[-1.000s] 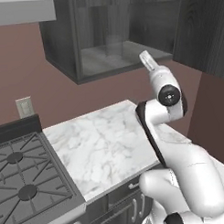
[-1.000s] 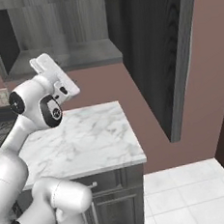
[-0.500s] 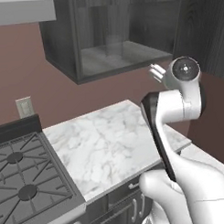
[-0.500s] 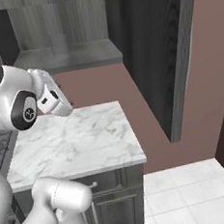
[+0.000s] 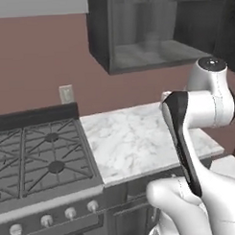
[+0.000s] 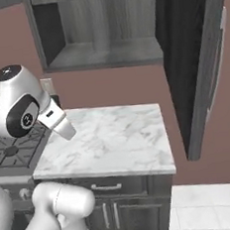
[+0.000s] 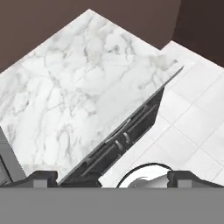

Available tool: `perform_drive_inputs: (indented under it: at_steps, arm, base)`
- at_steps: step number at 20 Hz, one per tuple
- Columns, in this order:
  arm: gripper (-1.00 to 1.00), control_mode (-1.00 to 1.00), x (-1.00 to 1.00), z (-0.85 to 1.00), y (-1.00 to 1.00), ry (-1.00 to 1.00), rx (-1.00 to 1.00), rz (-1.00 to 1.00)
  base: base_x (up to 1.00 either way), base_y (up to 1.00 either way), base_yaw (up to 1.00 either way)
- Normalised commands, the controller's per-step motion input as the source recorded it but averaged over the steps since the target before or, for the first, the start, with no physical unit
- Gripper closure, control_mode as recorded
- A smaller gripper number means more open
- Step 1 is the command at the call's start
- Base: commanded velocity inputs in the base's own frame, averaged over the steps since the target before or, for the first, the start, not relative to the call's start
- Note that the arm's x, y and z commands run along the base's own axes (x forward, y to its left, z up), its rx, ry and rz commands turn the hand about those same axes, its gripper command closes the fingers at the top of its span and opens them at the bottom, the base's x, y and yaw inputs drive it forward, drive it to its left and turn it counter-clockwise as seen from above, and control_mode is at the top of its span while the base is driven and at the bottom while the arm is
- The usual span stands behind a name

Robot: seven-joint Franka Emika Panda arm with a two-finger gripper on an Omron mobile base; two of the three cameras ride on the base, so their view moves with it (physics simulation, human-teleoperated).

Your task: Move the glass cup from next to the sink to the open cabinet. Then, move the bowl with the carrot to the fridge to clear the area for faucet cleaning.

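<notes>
We see the open cabinet [image 6: 100, 43] as a dark grey wood-grain box hung on the reddish-brown wall, its door [image 6: 201, 64] swung out to the right of the right base view and its bare shelf floor paler than its walls. In the left base view the same cabinet [image 5: 150, 36] sits high above the white marble counter [image 5: 134, 138], its interior blurred and faintly glossy, so we cannot tell whether anything stands far back inside it.

In the hand view the gripper [image 7: 113, 177] shows just two dark fingertips [image 7: 41, 177] at the bottom edge, standing far apart with nothing between them. The rest of the claw is cut off there. In the left base view the arm's white elbow hides the hand, and in the right base view a white tapered piece of the arm points down over the counter [image 6: 114, 137], its end too small for us to make out.

The hand view looks down at the marble counter [image 7: 78, 87], the dark drawer fronts [image 7: 122, 135] under its edge and the pale floor tiles [image 7: 192, 113].

The cabinet hangs above and behind the counter, well apart from the claw, which faces downward, away from it. A gas stove [image 5: 34, 160] lies just beside the counter's left end.
</notes>
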Motion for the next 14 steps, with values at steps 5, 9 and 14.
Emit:
perform_drive_inputs:
  at_steps: [5, 9, 14]
  arm:
    - [-1.0, 1.0, 0.0, 0.0, 0.0, 0.0, 0.0, 0.0]
    - [-1.0, 1.0, 0.0, 0.0, 0.0, 0.0, 0.0, 0.0]
    - [-1.0, 1.0, 0.0, 0.0, 0.0, 0.0, 0.0, 0.0]
  base:
    - [-0.18, 0.3, 0.94]
    - [-0.16, 0.3, 0.94]
    - [-0.08, 0.35, 0.92]
